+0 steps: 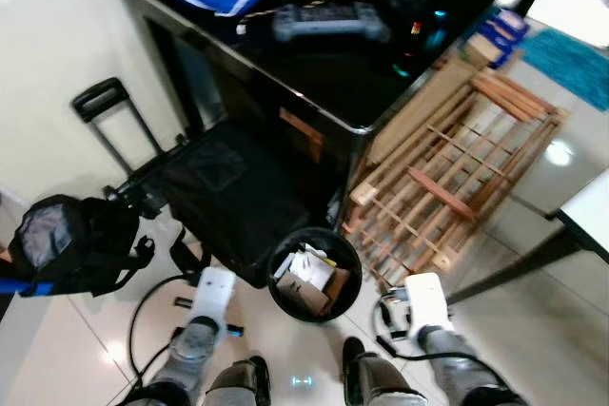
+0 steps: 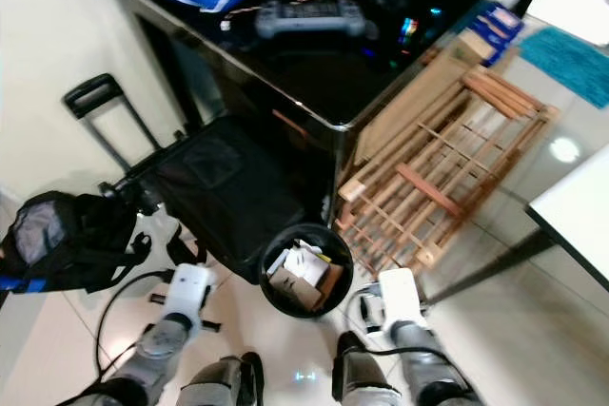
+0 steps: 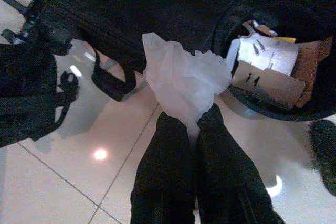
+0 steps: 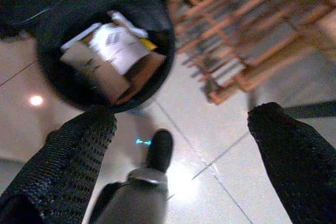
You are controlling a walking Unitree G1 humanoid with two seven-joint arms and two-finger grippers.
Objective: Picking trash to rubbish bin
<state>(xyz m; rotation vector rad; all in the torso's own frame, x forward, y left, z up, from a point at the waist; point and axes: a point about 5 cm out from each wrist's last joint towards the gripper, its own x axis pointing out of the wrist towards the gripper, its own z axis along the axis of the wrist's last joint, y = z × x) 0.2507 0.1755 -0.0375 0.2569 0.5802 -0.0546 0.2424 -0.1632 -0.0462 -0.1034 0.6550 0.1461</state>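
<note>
Bin (image 1: 314, 273) holds cardboard and paper; left pincer (image 3: 191, 124) grips white plastic (image 3: 184, 80), right pincer (image 4: 181, 129) gapes.

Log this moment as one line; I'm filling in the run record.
left claw: shut on plastic wrapper, beside bin | right claw: open, empty, above floor near bin | bin: holds cardboard and paper | wrapper not yet dropped

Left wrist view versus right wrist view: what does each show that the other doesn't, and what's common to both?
Left wrist: the left gripper shut on a crumpled white plastic bag, with the black suitcase behind it and a dark backpack off to one side.

Right wrist: the right gripper open with nothing between its fingers, the wooden rack lying beside the bin, and the robot's foot on the tiles.

Both: the black rubbish bin holding cardboard and paper, and the glossy tiled floor.
</note>
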